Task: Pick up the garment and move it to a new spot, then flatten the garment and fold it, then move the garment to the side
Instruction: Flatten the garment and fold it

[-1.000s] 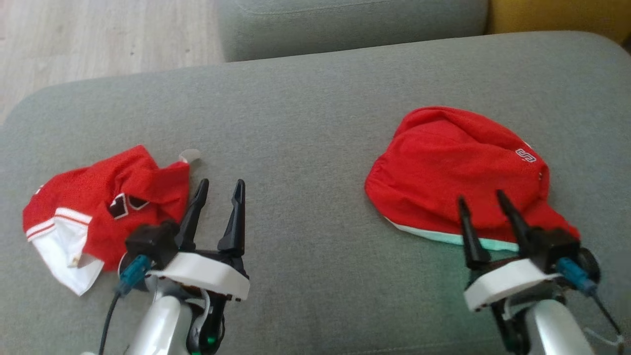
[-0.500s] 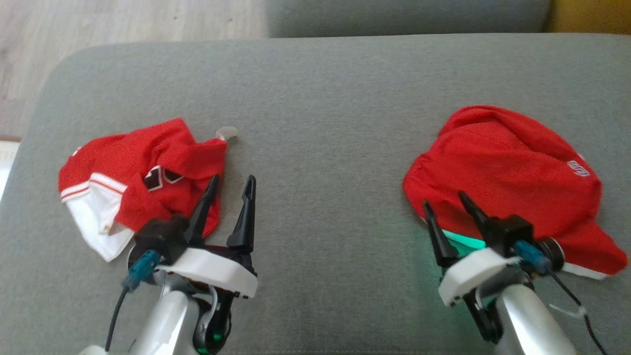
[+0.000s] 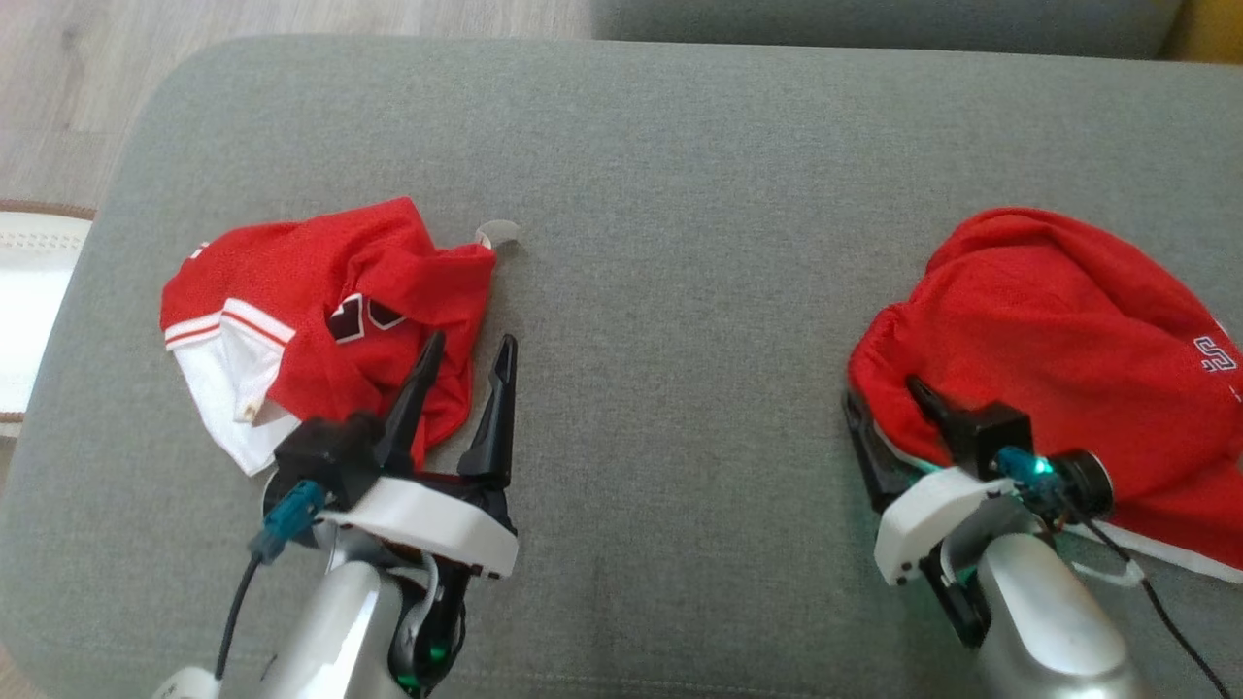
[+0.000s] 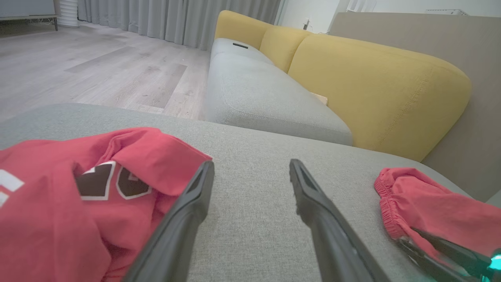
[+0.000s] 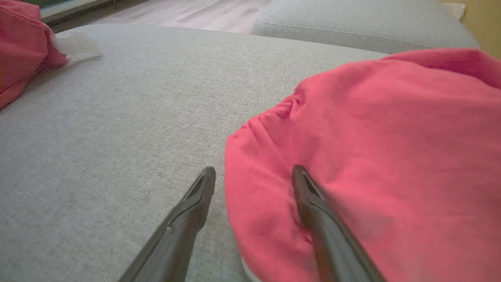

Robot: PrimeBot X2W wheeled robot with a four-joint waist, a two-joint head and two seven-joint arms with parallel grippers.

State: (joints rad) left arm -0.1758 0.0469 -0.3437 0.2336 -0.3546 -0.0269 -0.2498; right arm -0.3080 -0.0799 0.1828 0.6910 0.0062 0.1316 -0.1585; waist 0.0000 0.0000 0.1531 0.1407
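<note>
A red garment with a gathered elastic edge lies heaped at the right of the grey cushion. My right gripper is open and low at its near left edge. In the right wrist view one finger lies over the red cloth and the other over bare cushion. A second crumpled red garment, with white trim and dark number patches, lies at the left. My left gripper hovers open at its right edge and holds nothing. In the left wrist view its left finger is beside the red cloth.
A grey sofa seat with yellow back cushions stands beyond the cushion. Pale wood floor and a white rug edge lie off the left side. A wide stretch of bare cushion separates the two garments.
The head camera has turned, shifting the whole picture rightward. The right gripper has come down to the left, gathered edge of the right garment. Both grippers stay open.
</note>
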